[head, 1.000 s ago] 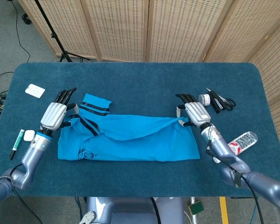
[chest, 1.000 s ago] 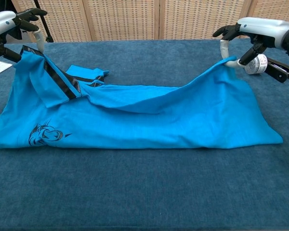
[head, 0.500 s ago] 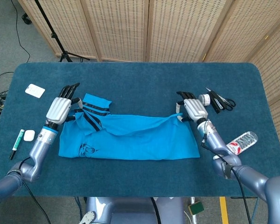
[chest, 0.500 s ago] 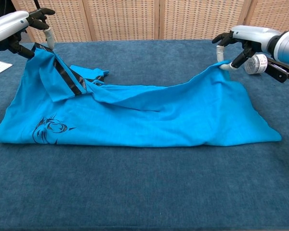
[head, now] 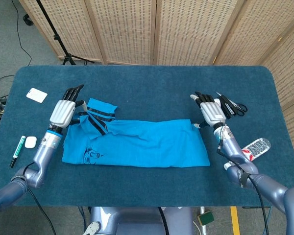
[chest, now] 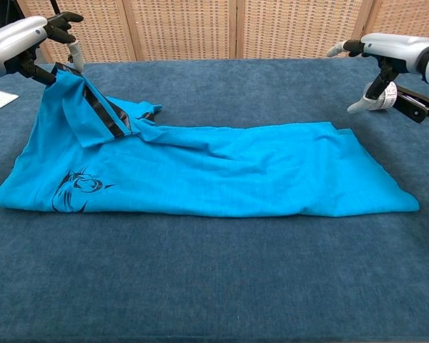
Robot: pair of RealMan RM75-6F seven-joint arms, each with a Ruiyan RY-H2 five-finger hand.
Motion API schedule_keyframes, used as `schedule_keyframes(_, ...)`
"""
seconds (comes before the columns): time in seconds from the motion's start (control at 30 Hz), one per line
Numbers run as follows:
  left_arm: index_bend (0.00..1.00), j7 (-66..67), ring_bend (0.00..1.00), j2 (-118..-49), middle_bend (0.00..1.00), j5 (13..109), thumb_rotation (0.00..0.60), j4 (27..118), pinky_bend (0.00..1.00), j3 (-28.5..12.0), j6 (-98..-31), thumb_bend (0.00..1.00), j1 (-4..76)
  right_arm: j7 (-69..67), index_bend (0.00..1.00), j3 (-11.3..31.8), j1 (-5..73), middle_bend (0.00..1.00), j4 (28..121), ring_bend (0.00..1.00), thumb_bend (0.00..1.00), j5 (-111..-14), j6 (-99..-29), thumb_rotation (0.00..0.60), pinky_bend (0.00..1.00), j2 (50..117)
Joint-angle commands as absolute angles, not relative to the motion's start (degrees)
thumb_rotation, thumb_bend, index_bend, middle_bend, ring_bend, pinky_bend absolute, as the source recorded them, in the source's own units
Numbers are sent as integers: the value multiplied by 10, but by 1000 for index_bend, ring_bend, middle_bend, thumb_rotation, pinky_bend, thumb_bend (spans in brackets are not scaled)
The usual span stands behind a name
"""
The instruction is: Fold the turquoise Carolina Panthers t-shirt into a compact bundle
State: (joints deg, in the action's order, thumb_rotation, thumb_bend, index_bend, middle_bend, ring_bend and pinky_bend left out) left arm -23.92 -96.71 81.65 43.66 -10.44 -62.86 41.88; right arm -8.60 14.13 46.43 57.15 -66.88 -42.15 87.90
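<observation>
Shirt [head: 137, 144] lay as one long folded band across mid-table [head: 147, 88], panther logo toward the robot's left end; left hand [head: 65, 111] held the striped shoulder corner lifted, fingers closed on cloth w/ the rest fanned above; right hand [head: 211, 111] hung clear of the far end, fingers spread, holding nothing, that end flat on the table. Risk, as I judged it: w/ only one end held, any pull from the left could drag the whole band sideways & undo the crease; loose sleeve [head: 101, 108] might bunch under the next fold. Counted: 1 shirt; 2 hands; 1 scissors [head: 233, 105]; 1 bottle [head: 256, 148]; 1 marker [head: 17, 152]; 1 card [head: 36, 95].
</observation>
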Motion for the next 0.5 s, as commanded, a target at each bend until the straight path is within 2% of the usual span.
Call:
schedule_keyframes(0.03,799,-243,0,-972,0,814,600,428,0,-106,-625,629,421,-68,0,136,414,0,675,0,105,-677,-492,600,0,809)
schedule_keyframes(0.27,800,-256,0,-986,0,810,600,402,0,-110,-630,629,424,-102,0,99,330,0,784,0,105,-755,-602,600,0,715)
schedule_keyframes(0.5,799,-271,0,-1001,0,805,600,368,0,-117,-630,629,430,-148,0,62,271,0,800,0,105,-819,-685,600,0,689)
